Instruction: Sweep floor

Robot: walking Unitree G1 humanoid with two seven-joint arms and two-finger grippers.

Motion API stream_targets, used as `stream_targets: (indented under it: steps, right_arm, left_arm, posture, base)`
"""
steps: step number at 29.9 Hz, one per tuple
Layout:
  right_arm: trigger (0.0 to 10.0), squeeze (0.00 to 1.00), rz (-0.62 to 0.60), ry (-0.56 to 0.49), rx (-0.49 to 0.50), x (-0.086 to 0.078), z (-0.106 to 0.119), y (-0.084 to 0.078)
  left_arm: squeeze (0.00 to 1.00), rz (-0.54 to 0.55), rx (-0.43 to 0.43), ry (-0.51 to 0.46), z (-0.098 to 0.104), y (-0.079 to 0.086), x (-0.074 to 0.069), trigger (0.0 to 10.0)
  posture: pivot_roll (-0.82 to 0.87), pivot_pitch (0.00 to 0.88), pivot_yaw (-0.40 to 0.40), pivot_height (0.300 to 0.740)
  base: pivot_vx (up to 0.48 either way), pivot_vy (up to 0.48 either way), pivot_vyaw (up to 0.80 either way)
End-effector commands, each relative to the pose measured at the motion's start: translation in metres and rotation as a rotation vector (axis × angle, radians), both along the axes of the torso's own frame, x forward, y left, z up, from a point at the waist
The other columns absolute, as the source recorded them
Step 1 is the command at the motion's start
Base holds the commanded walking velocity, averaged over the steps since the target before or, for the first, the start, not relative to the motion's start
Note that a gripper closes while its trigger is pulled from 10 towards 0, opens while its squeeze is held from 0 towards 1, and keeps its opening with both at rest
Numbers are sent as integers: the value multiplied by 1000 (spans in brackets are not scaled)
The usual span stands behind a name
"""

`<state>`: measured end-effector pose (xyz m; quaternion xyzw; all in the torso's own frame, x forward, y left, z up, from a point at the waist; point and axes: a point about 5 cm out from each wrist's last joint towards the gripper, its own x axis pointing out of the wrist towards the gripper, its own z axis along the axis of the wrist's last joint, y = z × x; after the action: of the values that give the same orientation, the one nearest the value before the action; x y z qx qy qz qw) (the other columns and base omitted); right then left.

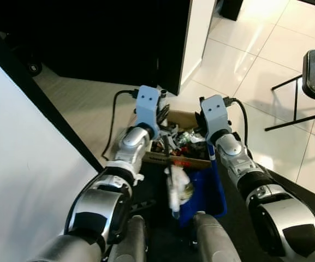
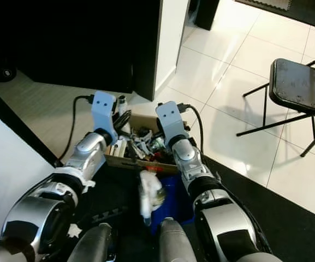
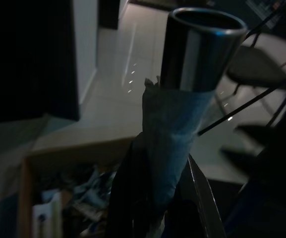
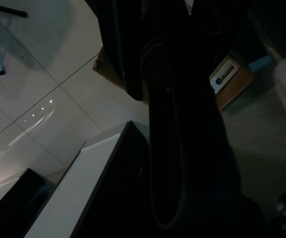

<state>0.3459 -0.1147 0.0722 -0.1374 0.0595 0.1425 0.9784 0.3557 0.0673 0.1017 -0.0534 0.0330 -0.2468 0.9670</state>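
Two pincers are being held over a cardboard box [image 1: 185, 158] of rubbish. A taped metal handle [image 3: 192, 89] is being gripped by the left pincer [image 3: 152, 198]; the right pincer's [image 1: 205, 130] opening cannot be told.

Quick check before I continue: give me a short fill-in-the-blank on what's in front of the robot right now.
1. The cardboard box full of clutter sits on the ____.
2. The folding chair stands on the robot's ____ side.
3. The left gripper is closed around a pole with a shiny ____ end.
4. Just in front of the robot's legs sits a ____ bin.

Missing words: floor; right; metal; blue
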Motion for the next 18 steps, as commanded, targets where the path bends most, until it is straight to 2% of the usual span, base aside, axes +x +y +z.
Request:
stream_targets:
  steps: [1, 5, 7, 9, 13, 14, 16, 18]
  right_arm:
    - [10000, 0, -1, 28, -1, -4, -8, 0]
    - [10000, 0, -3, 29, 0, -5, -8, 0]
    - [10000, 0, -4, 29, 0, -5, -9, -1]
    - [10000, 0, -4, 29, 0, -5, -9, -1]
    - [10000, 0, -10, 17, 98, -5, -6, 0]
    - [10000, 0, -10, 17, 98, -5, -6, 0]
    - [10000, 0, -3, -11, 162, -3, 1, 2]
    - [10000, 0, 9, -33, 200, -2, 6, 4]
  left_arm:
    - [0, -26, -69, -38, 15, -11, 3, 10000]
    - [0, -49, -106, -84, 30, -13, 7, 10000]
    - [0, -84, -140, -150, 51, -8, 12, 10000]
    - [0, -96, -143, -164, 55, -5, 12, 10000]
    - [0, -128, -125, -239, 74, 21, 11, 10000]
    - [0, -128, -125, -239, 74, 21, 11, 10000]
    - [0, -150, -62, -270, 77, 36, 5, 10000]
    - [0, -162, -16, -285, 76, 45, 1, 10000]
  posture:
    - [19, 99, -11, 740]
    - [17, 98, -9, 740]
    - [18, 94, -9, 740]
    - [18, 94, -9, 740]
    - [27, 86, -8, 740]
    - [27, 86, -8, 740]
    - [31, 86, -10, 740]
    - [33, 83, -11, 740]
  base:
    - [0, 0, 0]
    - [0, 0, 0]
    - [0, 0, 0]
    - [0, 0, 0]
    - [0, 0, 0]
    - [0, 0, 0]
    - [0, 0, 0]
    - [0, 0, 0]
